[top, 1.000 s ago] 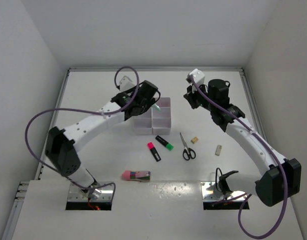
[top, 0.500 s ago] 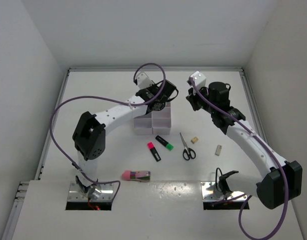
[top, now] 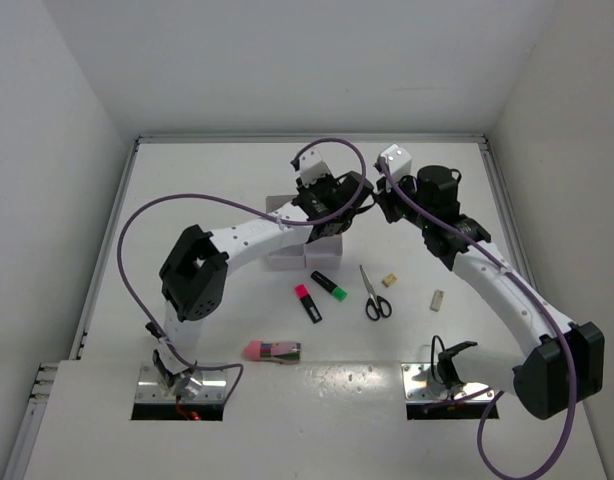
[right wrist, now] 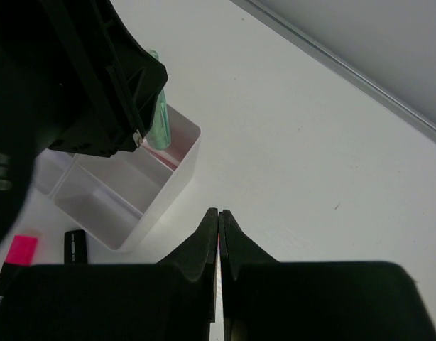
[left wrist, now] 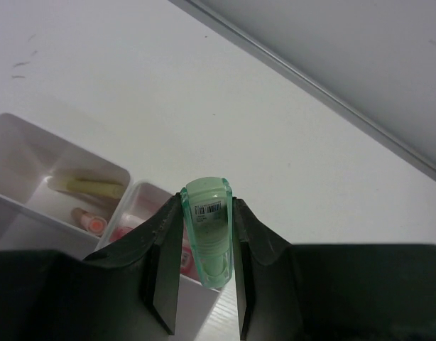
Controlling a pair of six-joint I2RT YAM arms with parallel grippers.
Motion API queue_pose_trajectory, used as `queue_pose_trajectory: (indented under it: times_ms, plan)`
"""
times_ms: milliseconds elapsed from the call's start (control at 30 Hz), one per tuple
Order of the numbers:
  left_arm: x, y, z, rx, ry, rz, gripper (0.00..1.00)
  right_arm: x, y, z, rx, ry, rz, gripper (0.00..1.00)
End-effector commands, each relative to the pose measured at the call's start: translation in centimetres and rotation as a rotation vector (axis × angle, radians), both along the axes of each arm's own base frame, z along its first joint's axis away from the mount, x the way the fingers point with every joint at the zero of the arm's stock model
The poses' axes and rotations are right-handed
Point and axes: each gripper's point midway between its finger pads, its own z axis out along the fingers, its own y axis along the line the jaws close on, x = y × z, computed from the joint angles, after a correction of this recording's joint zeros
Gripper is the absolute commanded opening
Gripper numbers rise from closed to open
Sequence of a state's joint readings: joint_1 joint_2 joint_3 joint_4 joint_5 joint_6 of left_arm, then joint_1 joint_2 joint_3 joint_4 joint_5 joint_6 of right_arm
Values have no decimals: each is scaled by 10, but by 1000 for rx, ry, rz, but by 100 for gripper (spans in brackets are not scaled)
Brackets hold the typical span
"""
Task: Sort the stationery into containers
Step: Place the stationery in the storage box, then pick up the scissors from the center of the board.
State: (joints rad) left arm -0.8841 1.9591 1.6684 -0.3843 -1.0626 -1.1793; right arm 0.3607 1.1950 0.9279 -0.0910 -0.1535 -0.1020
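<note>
My left gripper (top: 349, 200) is shut on a mint eraser-like case (left wrist: 209, 234) with a barcode label. It holds the case above the far right corner of the white compartment tray (top: 329, 250). In the left wrist view the tray (left wrist: 33, 142) holds a yellow pen (left wrist: 86, 187) and pink bits. My right gripper (top: 383, 207) is shut with nothing seen in it (right wrist: 219, 213), just right of the tray (right wrist: 157, 195). Black-handled scissors (top: 373, 295), a pink-ended highlighter (top: 307, 301) and a green-ended highlighter (top: 329, 285) lie in front of the tray.
Two beige bits (top: 389, 281) (top: 437, 299) lie right of the scissors. A pink-ended packet (top: 272, 351) lies near the front edge. The left arm hides most of the tray from above. The two grippers are close together at the tray's far right.
My left arm has swung to the right across the tray, carrying the mint case to the far right corner. The right arm has hardly moved.
</note>
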Motion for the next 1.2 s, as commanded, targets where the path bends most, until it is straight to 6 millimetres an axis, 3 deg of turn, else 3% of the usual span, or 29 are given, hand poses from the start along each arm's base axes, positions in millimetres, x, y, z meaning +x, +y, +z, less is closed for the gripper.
queue_pose_trajectory:
  times_ms: [0,400,533,600,667,933,1067,1133,1167]
  plan:
    - [6,10,6,88,-43,49,0,3,-4,20,19,-70,-9,0]
    - [12,8,-24,175,-15,57,2,-1,-4,26,26,-102,4,0]
    - [10,8,-32,170,-4,54,23,0,-7,26,25,-102,-5,0]
    - [10,8,-32,170,-4,54,28,0,-7,26,25,-102,-5,0]
    - [9,9,-27,161,-10,54,37,-2,-6,30,31,-110,4,0]
    - [7,12,-9,149,-28,51,46,-1,-9,30,31,-110,-6,0]
    - [6,13,-3,141,-34,51,46,-1,-9,30,31,-110,-6,1]
    - [6,14,2,131,-42,52,46,0,-13,27,34,-96,-18,5]
    - [1,10,11,125,-51,39,46,-1,-13,25,31,-87,-18,12]
